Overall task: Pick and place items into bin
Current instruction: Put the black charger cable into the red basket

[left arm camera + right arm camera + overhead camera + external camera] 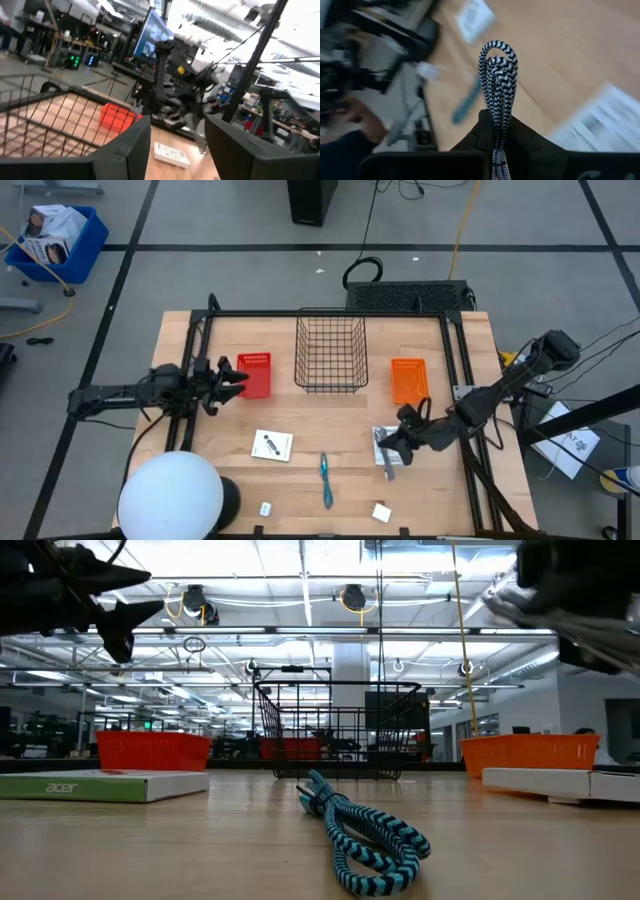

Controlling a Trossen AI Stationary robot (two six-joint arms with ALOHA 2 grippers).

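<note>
My right gripper (pixel 392 448) hangs over the table's near right part, shut on a grey black-and-white braided cord (pixel 498 55), folded into loops. A white printed card (pixel 379 435) lies flat under it. A teal braided cable (pixel 326 479) lies bunched on the table toward the near edge, also seen in the low view (pixel 365 840). Another white card (pixel 271 445) lies flat left of it. Two tiny white blocks (pixel 266 508) (pixel 381 512) sit near the near edge. My left gripper (pixel 238 380) is open and lifted beside the red bin (pixel 255 373). My right gripper pinches the folded braided cord between its two fingers, several strands together (pixel 497 117). The looped end (pixel 498 50) sticks out past the fingertips. The cord's other end (pixel 389 470) trails toward the near edge; whether it touches the table I cannot tell.
A black wire basket (pixel 330 352) stands at the table's far middle, between the red bin and an orange bin (pixel 409 380). A white dome (pixel 170 496) sits at the near left corner. A black frame (pixel 455 370) borders the table.
</note>
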